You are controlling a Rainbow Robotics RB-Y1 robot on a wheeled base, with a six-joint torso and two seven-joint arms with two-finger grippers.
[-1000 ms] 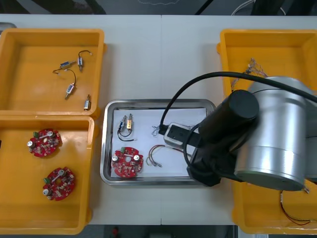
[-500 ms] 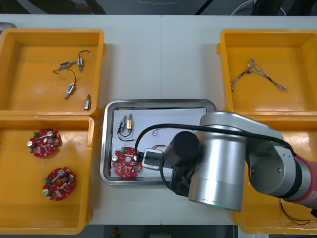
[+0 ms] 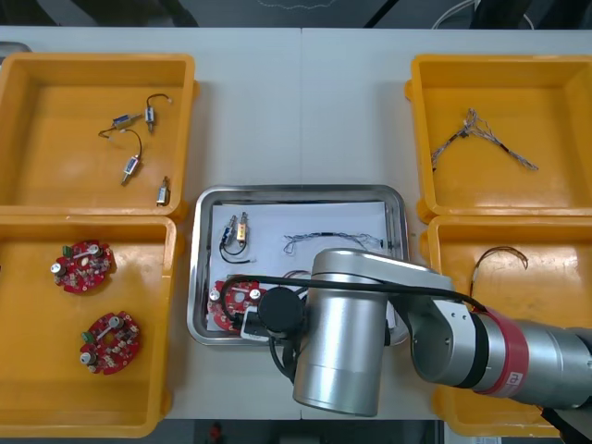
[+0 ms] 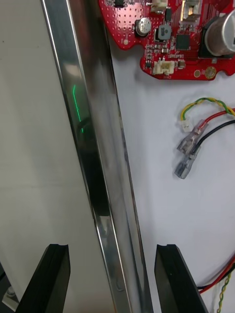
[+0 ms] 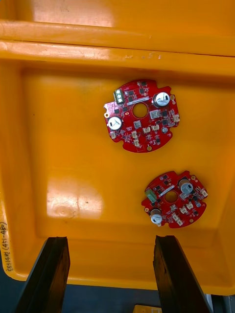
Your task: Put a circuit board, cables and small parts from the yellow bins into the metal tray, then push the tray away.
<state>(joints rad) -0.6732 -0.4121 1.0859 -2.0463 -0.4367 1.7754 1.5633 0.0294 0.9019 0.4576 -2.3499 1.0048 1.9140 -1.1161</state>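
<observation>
The metal tray [image 3: 196, 268], white inside, sits mid-table and holds a red circuit board [image 3: 229, 298], a small metal part on a black cable [image 3: 236, 231] and a blue and white cable [image 3: 324, 240]. My right arm [image 3: 342, 342] covers the tray's near side. In the right wrist view my right gripper [image 4: 112, 279] is open, with one finger on each side of the tray's near rim [image 4: 98, 161]. The circuit board [image 4: 181, 34] and a red and yellow cable [image 4: 200, 132] lie beyond that rim. My left gripper [image 5: 110, 276] hangs open over two circuit boards [image 5: 142, 115] in an orange bin.
The far left bin [image 3: 28, 120] holds small metal parts [image 3: 139, 139]. Two boards [image 3: 83, 265] lie in the near left bin. A twisted cable [image 3: 481, 134] is in the far right bin and a thin cable [image 3: 499, 257] in the near right one.
My right arm has swung left and toward the table's near edge, across the tray. The things in the tray have not moved.
</observation>
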